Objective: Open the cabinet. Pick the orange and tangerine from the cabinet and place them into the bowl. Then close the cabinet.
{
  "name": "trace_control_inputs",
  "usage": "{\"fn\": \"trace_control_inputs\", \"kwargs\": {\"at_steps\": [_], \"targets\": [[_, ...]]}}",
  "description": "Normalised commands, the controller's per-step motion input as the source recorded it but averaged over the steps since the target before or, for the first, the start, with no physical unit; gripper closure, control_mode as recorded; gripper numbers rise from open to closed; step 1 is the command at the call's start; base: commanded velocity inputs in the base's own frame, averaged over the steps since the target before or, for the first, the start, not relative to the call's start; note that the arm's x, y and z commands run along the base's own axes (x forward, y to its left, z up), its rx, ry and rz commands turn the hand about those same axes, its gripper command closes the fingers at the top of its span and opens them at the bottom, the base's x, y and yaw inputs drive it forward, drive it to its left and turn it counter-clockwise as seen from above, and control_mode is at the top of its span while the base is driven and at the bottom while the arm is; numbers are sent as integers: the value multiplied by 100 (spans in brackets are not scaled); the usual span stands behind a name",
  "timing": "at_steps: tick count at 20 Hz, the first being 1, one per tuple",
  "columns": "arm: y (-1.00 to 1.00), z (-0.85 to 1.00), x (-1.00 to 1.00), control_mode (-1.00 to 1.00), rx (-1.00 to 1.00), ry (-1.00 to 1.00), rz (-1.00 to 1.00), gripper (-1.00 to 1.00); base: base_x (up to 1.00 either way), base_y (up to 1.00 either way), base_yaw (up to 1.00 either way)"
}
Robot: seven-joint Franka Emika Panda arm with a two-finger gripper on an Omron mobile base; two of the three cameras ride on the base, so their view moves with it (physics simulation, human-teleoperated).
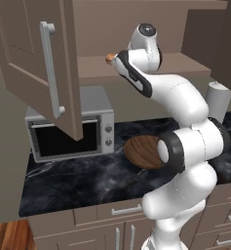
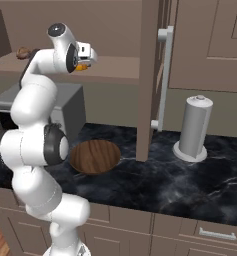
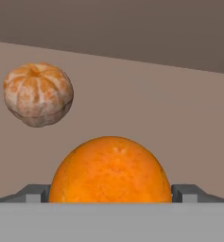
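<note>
Orange (image 3: pixel 110 171) is sitting on the cabinet (image 1: pixel 34 63) shelf right between the hand's (image 3: pixel 110 193) spread, not-yet-closed fingers (image 3: pixel 34 193) — round, firm, smooth-skinned and probably light, so it is asking for a squeeze across its widest middle — with the tangerine (image 3: pixel 38 94) waiting beyond.

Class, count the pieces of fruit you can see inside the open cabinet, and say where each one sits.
2. The orange sits between the open fingers; the tangerine lies farther back on the shelf. Others may be hidden.
</note>
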Motion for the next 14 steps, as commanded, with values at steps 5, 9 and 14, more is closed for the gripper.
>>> {"fn": "trace_control_inputs", "kwargs": {"at_steps": [5,9,14], "targets": [[7,-16,16,-100,0,0,0,100,0,0,0],[1,-12,8,-100,0,0,0,100,0,0,0],[0,0,-2,-100,0,0,0,100,0,0,0]]}}
